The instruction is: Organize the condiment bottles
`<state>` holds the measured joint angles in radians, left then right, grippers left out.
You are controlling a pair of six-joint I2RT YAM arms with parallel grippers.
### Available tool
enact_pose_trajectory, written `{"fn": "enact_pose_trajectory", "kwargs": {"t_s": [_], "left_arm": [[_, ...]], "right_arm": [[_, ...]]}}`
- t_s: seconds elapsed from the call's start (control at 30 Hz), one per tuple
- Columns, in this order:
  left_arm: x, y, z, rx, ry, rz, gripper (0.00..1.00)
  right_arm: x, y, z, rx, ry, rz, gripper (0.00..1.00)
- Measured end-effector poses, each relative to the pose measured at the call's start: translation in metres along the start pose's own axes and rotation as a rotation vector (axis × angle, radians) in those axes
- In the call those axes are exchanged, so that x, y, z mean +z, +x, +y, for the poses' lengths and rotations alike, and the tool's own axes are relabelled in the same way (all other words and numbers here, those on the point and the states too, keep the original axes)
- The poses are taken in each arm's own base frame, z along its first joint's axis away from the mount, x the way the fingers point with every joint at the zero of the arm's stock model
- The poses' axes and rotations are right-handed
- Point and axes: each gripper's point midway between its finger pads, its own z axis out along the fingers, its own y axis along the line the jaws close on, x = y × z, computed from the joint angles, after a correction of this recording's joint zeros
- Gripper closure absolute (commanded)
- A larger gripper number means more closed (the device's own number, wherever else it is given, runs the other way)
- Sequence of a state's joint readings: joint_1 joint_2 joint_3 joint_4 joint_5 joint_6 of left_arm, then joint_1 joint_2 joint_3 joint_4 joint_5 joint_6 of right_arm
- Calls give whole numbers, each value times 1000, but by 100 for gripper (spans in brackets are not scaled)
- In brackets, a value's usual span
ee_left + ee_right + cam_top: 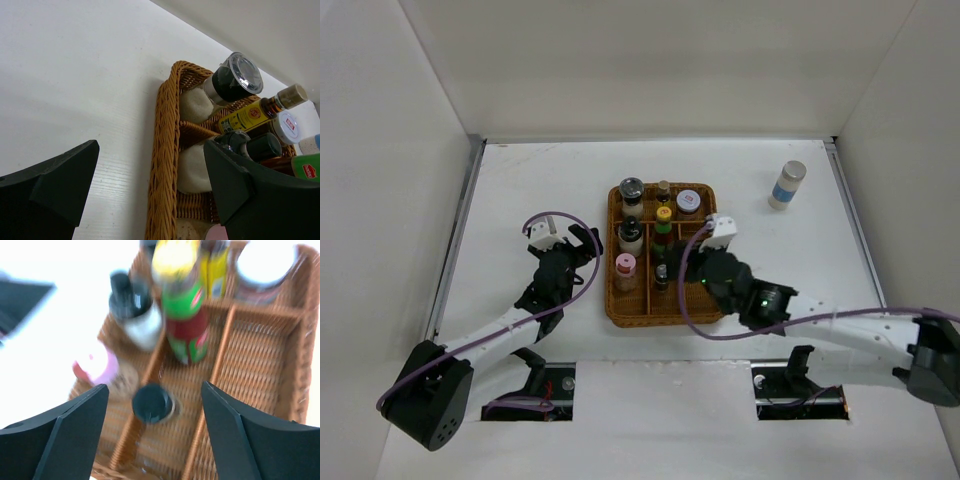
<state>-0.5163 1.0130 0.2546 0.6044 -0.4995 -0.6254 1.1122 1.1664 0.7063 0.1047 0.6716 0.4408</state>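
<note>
standing upright in the lanes of the brown wicker divided tray [612, 305], nearly all the small condiment bottles are already sorted. a clear-lidded dark jar [631, 188], a black-capped pale bottle [630, 230] and a pink-capped jar [625, 265] fill the left lane. a yellow-capped green-and-red sauce bottle [663, 215] and a short black-capped bottle [661, 276] share the middle lane, and a white-lidded jar [688, 202] sits at the far end of the right lane.

the blue-labelled white bottle [786, 185] is the only one outside, upright on the white table [520, 180] and well apart from the tray, toward the far right corner. it looks like the one left to bring in, and the right lane has room.

the right gripper [154, 390] hovers over the middle lane with its fingers spread wide to either side of the short black-capped bottle. in the blurred wrist view it grips nothing. the left gripper [150, 150] is just beside the tray's left wall, its fingers wide and empty, probably keeping clear of the other arm.
</note>
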Motion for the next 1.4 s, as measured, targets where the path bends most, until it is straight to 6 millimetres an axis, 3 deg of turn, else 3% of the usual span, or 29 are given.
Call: {"fn": "enact_pose_trajectory", "kwargs": {"t_s": [0.07,0.1,0.17,0.23,0.3,0.37,0.4,0.53,0.63,0.8,1.07,1.23,1.4], "left_arm": [[0,0,0,0,0,0,13],[0,0,0,0,0,0,13],[0,0,0,-2,1,0,13],[0,0,-1,-4,2,1,13],[0,1,-1,-7,5,4,13],[-1,1,-2,-9,9,6,13],[-1,1,-3,-10,10,7,13],[-1,2,-4,-11,17,11,13],[-1,3,-5,-11,21,13,13],[-2,3,-6,-11,25,16,13],[0,10,-3,0,15,34,13],[0,11,-3,0,14,34,13],[1,11,-2,1,12,35,13]], "right_arm": [[-7,-30,-17,60,16,-70,20],[-8,-45,-32,89,43,-108,27],[-5,-69,-71,132,140,-174,46],[4,-84,-121,163,284,-218,54],[15,-92,-176,172,455,-224,48],[30,-100,-225,156,616,-192,27],[39,-105,-247,147,681,-175,22],[64,-117,-316,123,866,-129,8],[70,-114,-348,106,936,-84,4],[82,-111,-378,80,968,-13,2],[117,-128,-392,87,896,2,4],[124,-109,-400,93,897,53,7],[122,-95,-403,105,902,85,30]]}}
